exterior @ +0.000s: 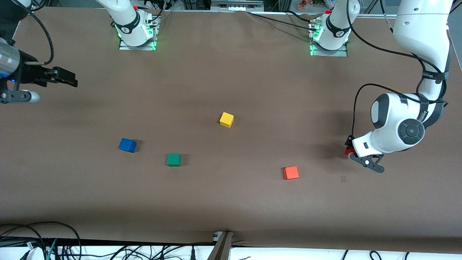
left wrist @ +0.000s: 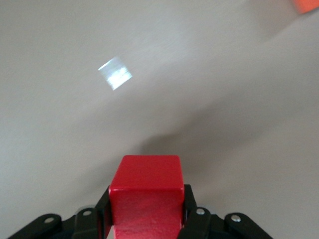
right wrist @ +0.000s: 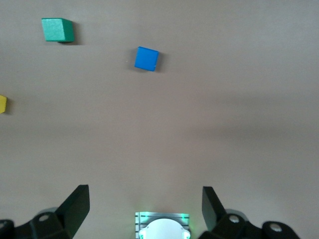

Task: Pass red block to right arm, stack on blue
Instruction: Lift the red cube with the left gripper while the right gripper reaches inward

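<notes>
Brown counter (exterior: 231,72): left gripper (exterior: 351,151) pinching red block (left wrist: 145,191) above left-arm edge. Right gripper (right wrist: 144,209) spread, waiting over right-arm edge. Blue cube (exterior: 127,145) untouched. Step: handover pending; next, carry toward centre.

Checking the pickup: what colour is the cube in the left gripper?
Deep red block, clearest in the left wrist view.

You see only a sliver of the red block (exterior: 348,151) beneath the left arm's wrist; frame edges crop the orange cube (left wrist: 308,5) and yellow cube (right wrist: 2,104).
</notes>
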`<state>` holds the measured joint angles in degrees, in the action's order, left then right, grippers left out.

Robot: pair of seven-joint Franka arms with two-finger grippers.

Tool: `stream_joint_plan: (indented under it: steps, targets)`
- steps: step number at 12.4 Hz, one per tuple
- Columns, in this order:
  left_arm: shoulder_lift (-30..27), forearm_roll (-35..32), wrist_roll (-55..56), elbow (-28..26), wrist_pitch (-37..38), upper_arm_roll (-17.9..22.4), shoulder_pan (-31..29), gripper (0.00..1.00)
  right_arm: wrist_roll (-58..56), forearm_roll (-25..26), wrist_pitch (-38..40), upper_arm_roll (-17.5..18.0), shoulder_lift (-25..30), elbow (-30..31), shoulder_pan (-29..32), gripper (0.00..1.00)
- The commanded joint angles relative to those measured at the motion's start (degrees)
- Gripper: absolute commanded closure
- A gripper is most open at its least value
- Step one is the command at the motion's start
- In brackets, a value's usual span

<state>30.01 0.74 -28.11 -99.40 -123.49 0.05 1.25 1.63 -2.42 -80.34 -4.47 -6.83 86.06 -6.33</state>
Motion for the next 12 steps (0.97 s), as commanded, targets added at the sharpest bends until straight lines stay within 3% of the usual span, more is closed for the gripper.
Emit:
stream_joint_plan:
  steps: [1,3,5,8,10,12]
  targets:
    - [-0.48,7.77,-9.13,6.56,9.27,-0.31,-1.33,1.0,-0.4,-3.54,0.27,0.08,-1.51,-0.72,0.35,0.0]
    - [-0.21,10.49,-18.6,10.53,13.26,-0.4,-2.48,1.0,-0.75,-8.19,0.36,-0.1,-4.05,-0.72,0.62,0.0]
    - [-0.04,17.58,-30.62,10.72,13.19,-0.48,-3.44,1.0,-1.37,-14.15,0.54,-0.1,-5.9,-0.8,0.79,0.0]
    - [2.95,37.69,-51.63,10.9,13.01,-0.31,-4.59,1.0,-3.29,-28.38,0.97,-0.19,-9.06,-0.72,2.37,0.0]
    - [2.95,45.1,-57.64,10.81,13.7,-0.48,-4.77,1.0,-7.41,-38.05,1.94,-0.19,-11.79,-0.37,2.81,0.0]
    - [4.26,56.76,-67.55,10.81,17.82,-0.57,-5.12,1.0,-11.28,-47.71,5.26,-0.19,-15.99,-0.19,3.08,0.0]
